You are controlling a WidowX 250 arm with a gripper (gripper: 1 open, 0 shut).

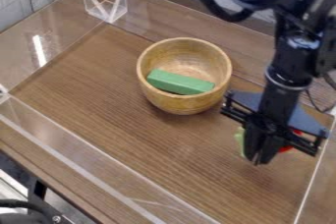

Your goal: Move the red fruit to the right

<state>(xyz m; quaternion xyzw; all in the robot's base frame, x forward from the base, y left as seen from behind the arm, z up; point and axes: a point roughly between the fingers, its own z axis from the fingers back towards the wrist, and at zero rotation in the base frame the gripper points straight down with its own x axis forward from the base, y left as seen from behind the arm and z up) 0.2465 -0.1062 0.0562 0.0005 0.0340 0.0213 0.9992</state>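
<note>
The red fruit point(297, 145) is mostly hidden, just a sliver of bright red peeking out on the right side of the hand point(261, 155), with a bit of green poking out on the hand's left at about the same height. It sits low on the right of the tabletop point(118, 120), well apart from the bowl. Can't make out which way its stem points or any long axis, too much is covered.

The hand is black, blocky, pointing straight down from a dark arm. Honestly can't tell whether its fingers are clamped on the fruit or spread.

The wooden bowl point(186, 54) is round, smooth and pale, and a flat green rectangular block point(180, 82) lies tilted inside it. The tabletop is dark wood grain, fenced by clear acrylic walls point(53, 27) with glossy reflections.
</note>
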